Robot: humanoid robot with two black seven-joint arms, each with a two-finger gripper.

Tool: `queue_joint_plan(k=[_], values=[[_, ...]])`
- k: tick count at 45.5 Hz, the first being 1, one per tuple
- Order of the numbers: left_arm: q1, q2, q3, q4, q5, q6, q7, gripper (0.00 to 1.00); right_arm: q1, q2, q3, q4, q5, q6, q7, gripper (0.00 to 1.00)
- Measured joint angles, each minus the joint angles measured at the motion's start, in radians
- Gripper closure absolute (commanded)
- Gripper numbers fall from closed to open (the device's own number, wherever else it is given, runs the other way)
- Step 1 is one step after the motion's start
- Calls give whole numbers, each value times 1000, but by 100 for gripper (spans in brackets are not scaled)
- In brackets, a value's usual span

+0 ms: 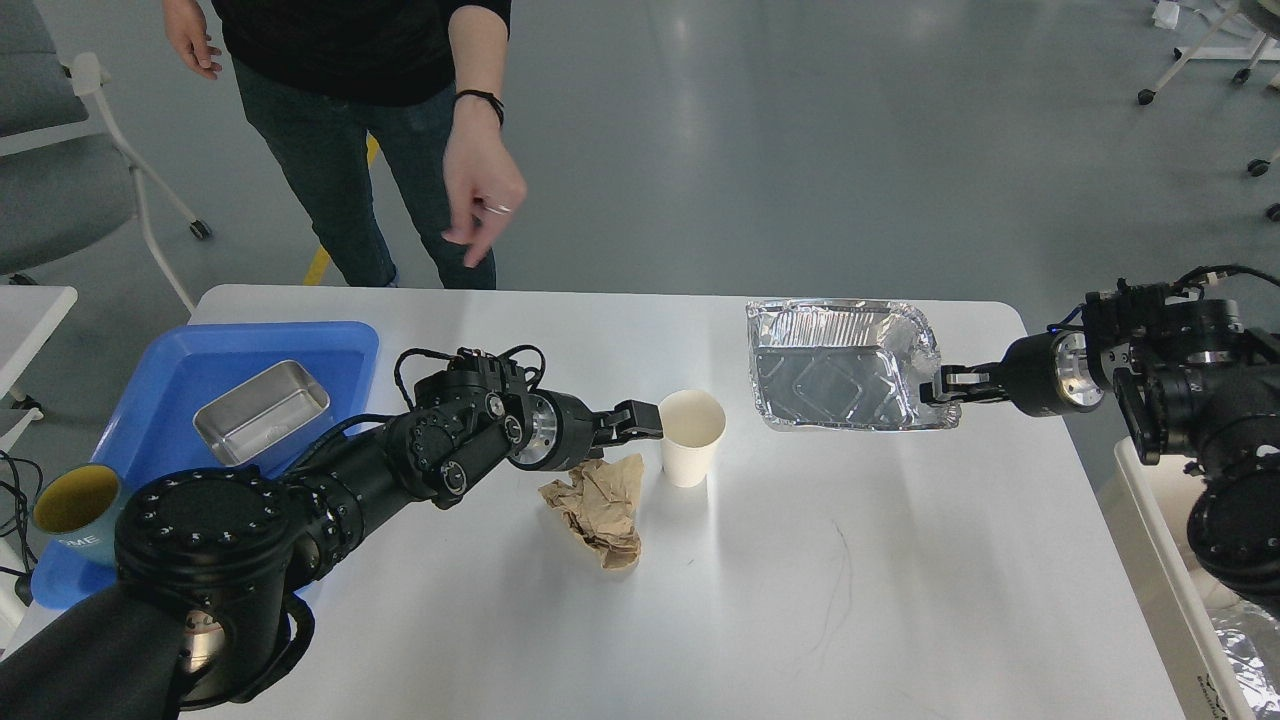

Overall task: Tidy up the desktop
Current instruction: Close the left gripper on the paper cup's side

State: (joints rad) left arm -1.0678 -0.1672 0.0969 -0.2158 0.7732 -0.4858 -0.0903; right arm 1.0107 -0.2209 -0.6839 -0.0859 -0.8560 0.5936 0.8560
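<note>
Clamped on the crumpled right edge of the foil tray [835, 365], the right gripper [945, 385] holds it at the far right of the desktop [800, 580], while the left gripper [645, 418] sits against the rim of the white paper cup [691, 436], though whether its fingers pinch the rim I cannot tell. Just beside the cup lies a crumpled brown paper [598, 505], and the blue tray [180, 375] with a steel pan [262, 410] rests at the desktop's left edge. A person's hand [482, 195] hangs above the far side.
</note>
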Motion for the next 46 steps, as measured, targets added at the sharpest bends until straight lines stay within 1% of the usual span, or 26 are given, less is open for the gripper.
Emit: queue_joint_plan(k=[15,18,21,23,27,29,31,41,46], values=[[-10,1,-13,0,-10,-3,0,3,0,-5,1,0,0,0,1,100],[-9,0,-15,1,-27,7,-1,3,0,-5,1,0,0,0,1,100],[-4,-1,-16,1,-56,31,-9,3,0,-5,1,0,0,0,1,100],[-1,-1,-15,0,-75,57,-22,3,0,-5,2,0,0,0,1,100],[3,-1,-12,0,-93,127,-51,3,-1,-5,3,0,0,0,0,100],[6,-2,-10,-1,-95,155,-59,3,-1,-5,3,0,0,0,0,100],[7,-2,-8,-3,-95,166,-61,3,-1,-5,3,0,0,0,0,100],[12,-3,-6,-7,-96,161,-55,3,-1,-5,3,0,0,0,1,100],[12,-3,-6,-7,-98,128,-41,3,-1,-5,4,0,0,0,2,100]])
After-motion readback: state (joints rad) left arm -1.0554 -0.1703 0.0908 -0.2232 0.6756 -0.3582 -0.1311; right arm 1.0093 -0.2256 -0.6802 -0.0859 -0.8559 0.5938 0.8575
